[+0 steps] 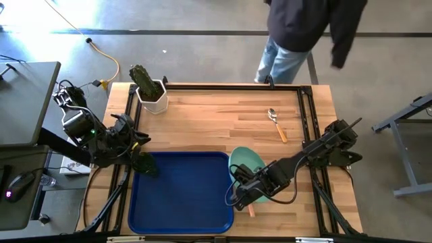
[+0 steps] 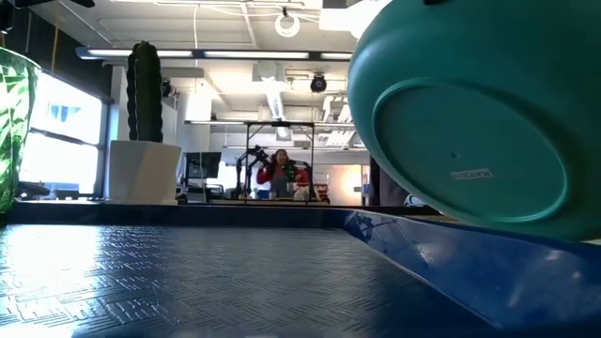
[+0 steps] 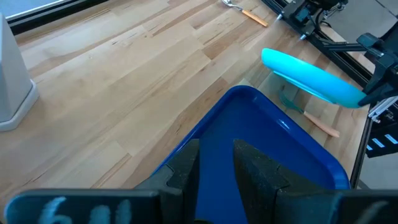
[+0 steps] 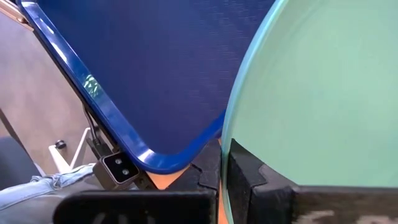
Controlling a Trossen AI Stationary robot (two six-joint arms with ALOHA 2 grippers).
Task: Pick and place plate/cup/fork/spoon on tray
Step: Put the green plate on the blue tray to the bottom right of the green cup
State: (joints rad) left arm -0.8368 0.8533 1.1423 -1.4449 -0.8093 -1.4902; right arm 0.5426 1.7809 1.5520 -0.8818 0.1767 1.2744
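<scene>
The dark blue tray [image 1: 182, 196] lies at the table's near middle. My right gripper [image 1: 247, 190] is shut on the mint-green plate [image 1: 247, 162], which it holds tilted above the tray's right rim [image 2: 451, 249]. My left gripper [image 1: 140, 154] is over the tray's far left corner, its fingers [image 3: 252, 168] a little apart with nothing between them. The olive-green cup [image 2: 13, 131] shows at that corner [image 1: 148, 166]. The fork [image 3: 311, 118] lies on the table under the plate. The spoon [image 1: 277, 124] lies on the wood at the far right. My right gripper pinches the plate's rim [image 4: 229, 146] at its near side, one finger [image 4: 245, 174] on the upper face and the other behind the rim. The plate is lifted clear and steeply tilted, its underside [image 2: 470, 141] toward the table's near edge.
A white hexagonal pot with a cactus [image 1: 151, 93] stands at the table's far left. A person [image 1: 304, 30] stands beyond the far edge. Bare wood [image 1: 216, 121] lies between the tray and the far edge.
</scene>
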